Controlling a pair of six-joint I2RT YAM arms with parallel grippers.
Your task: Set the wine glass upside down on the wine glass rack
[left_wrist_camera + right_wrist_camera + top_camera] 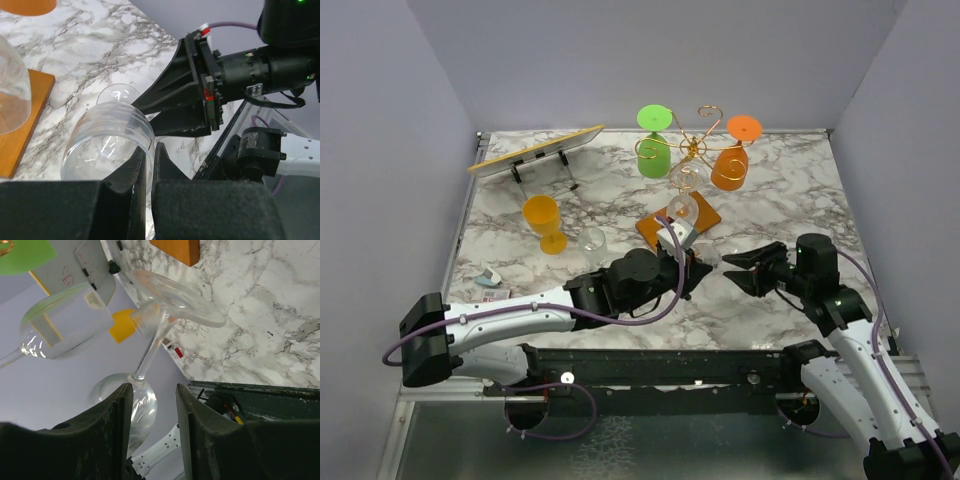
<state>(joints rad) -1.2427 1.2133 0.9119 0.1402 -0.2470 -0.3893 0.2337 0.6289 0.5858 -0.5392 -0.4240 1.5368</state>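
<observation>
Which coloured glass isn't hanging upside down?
The yellow glass, standing upright on the table. The green glass and orange glass hang upside down on the gold rack.

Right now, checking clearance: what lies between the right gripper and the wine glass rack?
The clear wine glass, held by the left gripper; the right wrist view shows it.

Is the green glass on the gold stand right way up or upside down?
Upside down: the green glass hangs from the gold stand with its flat foot on top and its bowl below.

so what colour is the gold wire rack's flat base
Orange-brown flat base, clearest in top external view.
</observation>
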